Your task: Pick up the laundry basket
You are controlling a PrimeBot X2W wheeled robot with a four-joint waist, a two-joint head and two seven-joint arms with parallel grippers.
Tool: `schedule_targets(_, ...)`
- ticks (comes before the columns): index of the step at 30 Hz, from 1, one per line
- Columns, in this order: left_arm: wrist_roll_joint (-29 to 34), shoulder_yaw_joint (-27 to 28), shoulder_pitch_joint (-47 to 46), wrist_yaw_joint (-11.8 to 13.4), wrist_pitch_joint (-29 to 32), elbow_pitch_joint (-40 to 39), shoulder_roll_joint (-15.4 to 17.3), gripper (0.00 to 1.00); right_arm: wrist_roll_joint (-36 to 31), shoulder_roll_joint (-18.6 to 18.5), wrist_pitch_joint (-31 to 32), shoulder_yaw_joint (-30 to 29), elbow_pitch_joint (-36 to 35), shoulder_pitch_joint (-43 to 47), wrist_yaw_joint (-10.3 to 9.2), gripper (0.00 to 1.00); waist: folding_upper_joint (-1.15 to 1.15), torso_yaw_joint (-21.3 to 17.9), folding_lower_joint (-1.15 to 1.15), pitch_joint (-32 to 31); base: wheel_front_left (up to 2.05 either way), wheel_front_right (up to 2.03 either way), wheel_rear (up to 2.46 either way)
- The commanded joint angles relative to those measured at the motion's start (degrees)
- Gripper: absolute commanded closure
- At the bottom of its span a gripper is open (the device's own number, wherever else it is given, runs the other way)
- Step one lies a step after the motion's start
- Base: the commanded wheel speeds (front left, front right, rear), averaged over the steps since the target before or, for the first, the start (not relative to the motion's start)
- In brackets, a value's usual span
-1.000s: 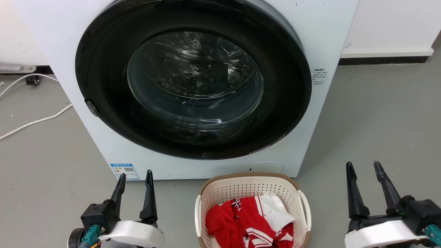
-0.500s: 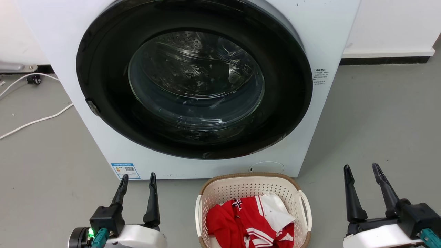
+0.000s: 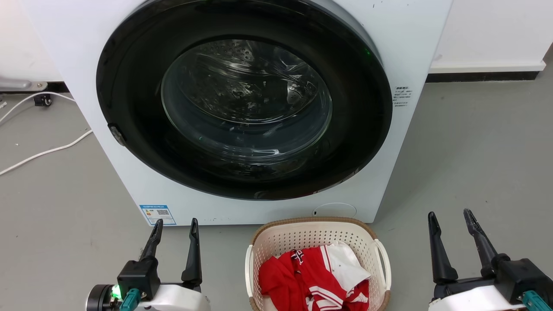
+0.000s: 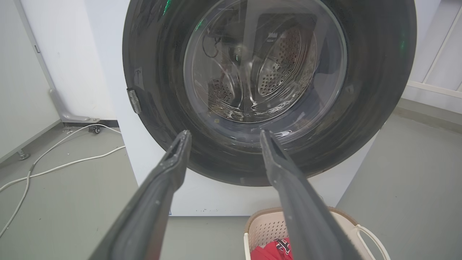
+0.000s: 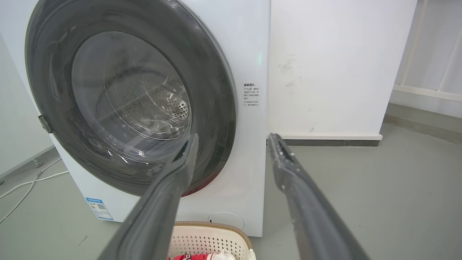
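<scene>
Left gripper point(image 3: 176, 222), lower left of the head view: two long dark fingers parted, gripping nothing, tips aimed at the round door of the machine ahead. Right gripper point(image 3: 449, 214), lower right: likewise spread and empty, well apart from everything on the bare grey floor point(image 3: 475, 151).

Between the two, about midway: cream-white perforated plastic laundry basket point(image 3: 311, 236) with a brown woven-look rim, standing upright on the floor, mouth facing up, just in front of the machine. White loop handles on its left point(image 3: 247, 263) and right point(image 3: 384, 259) sides. Near end cut off by the bottom edge of the head view, so cannot tell which way the long axis runs. Inside: crumpled red and white clothing point(image 3: 302, 276), heaped low, below the rim.

Behind the basket: white front-loading washing machine point(image 3: 414, 26), big dark round door point(image 3: 129, 108) closed, shiny metal drum visible through the glass. Small blue label point(image 3: 157, 214) at its lower left corner. Further left: white cable point(image 3: 43, 151) trailing across the floor.
</scene>
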Motion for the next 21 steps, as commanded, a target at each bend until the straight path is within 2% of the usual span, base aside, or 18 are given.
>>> schedule_targets(1, -0.1, 0.0, 0.6, 0.1, -0.2, 0.1, 0.2, 0.00, 0.3, -0.3, -0.2, 0.0, 0.1, 0.5, -0.02, 0.00, 0.00, 0.0, 0.00, 0.0, 0.00, 0.00, 0.00)
schedule_targets(21, -0.1, -0.5, 0.0, -0.2, -0.2, 1.1, 0.2, 0.00, -0.8, -0.3, -0.2, -0.6, 1.3, -0.4, -0.02, 0.00, 0.00, -0.2, 0.00, 0.4, 0.00, 0.00, 0.00)
